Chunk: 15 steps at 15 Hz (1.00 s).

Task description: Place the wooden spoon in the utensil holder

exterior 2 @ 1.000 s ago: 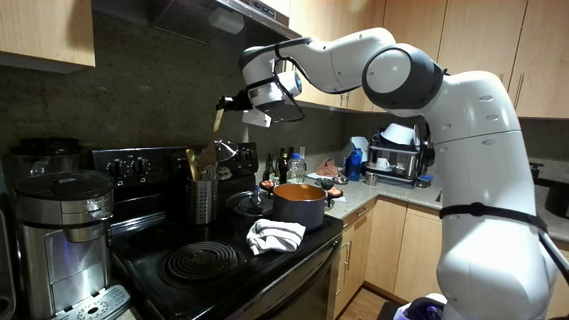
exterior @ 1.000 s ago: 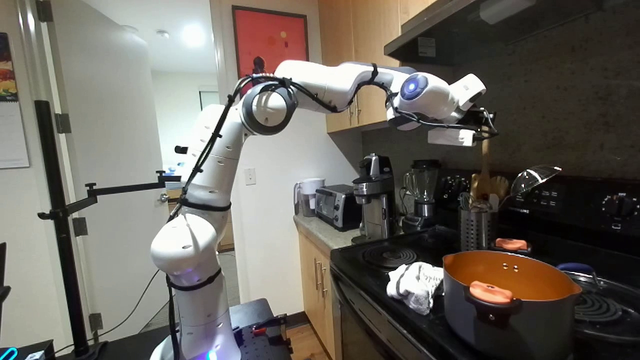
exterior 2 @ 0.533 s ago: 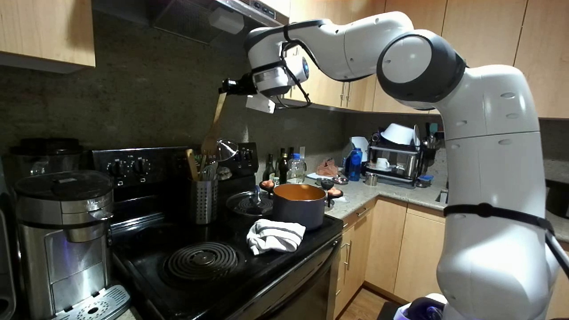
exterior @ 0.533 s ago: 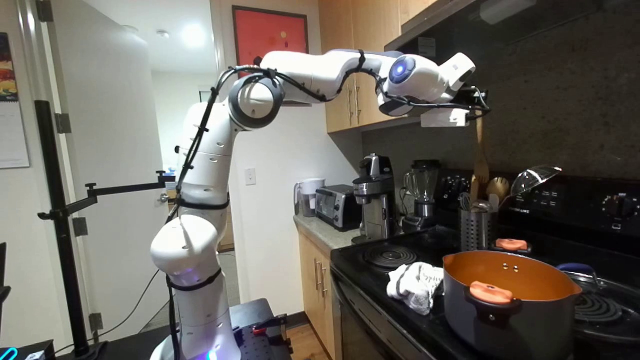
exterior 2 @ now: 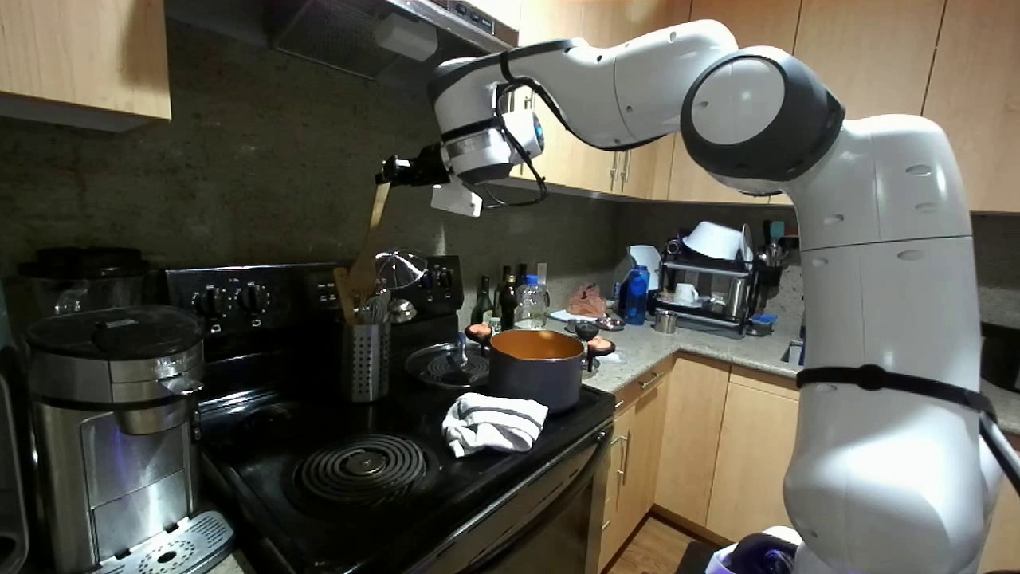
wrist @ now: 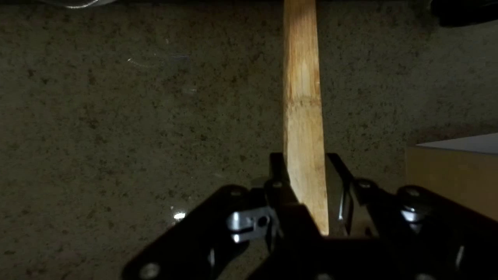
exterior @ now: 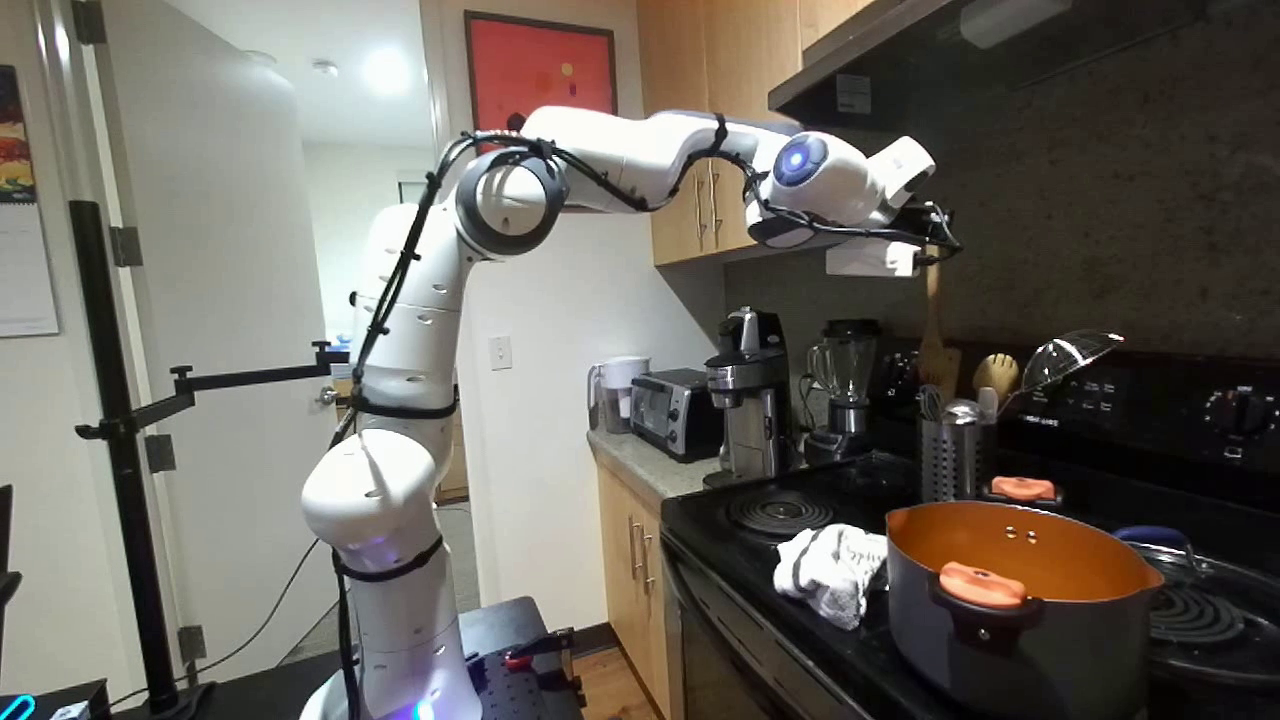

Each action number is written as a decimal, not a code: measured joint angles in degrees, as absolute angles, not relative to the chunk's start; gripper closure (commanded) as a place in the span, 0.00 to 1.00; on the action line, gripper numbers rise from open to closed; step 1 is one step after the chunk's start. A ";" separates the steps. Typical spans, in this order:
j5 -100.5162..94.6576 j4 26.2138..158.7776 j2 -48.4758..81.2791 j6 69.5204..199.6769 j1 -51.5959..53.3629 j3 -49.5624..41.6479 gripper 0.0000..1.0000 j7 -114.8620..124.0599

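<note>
My gripper [exterior 2: 388,171] is shut on the top of the handle of the wooden spoon [exterior 2: 374,219] and holds it high above the stove. In the wrist view the handle [wrist: 303,116] lies between the fingertips [wrist: 305,157]. The spoon hangs nearly upright, slightly tilted, with its broad flat head [exterior: 938,368] down. The utensil holder [exterior: 955,460] is a perforated metal canister at the back of the stove. The spoon's head is just above its rim, level with the utensils in it. In an exterior view the head overlaps them [exterior 2: 369,363]; I cannot tell whether it touches them.
Another wooden utensil [exterior: 997,375] and a glassy ladle [exterior: 1070,360] stick up from the holder. The orange pot [exterior: 1030,620] and a white towel [exterior: 830,572] are on the stove. A coffee maker [exterior 2: 119,446] stands beside it. The range hood [exterior 2: 478,36] hangs above.
My gripper rose with the spoon, then came part of the way down. Gripper and spoon have shifted left in both exterior views. The holder has not moved.
</note>
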<state>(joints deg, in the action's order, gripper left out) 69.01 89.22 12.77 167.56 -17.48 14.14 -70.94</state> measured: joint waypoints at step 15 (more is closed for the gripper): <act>71.34 95.31 15.05 166.91 -17.74 14.43 0.93 -79.17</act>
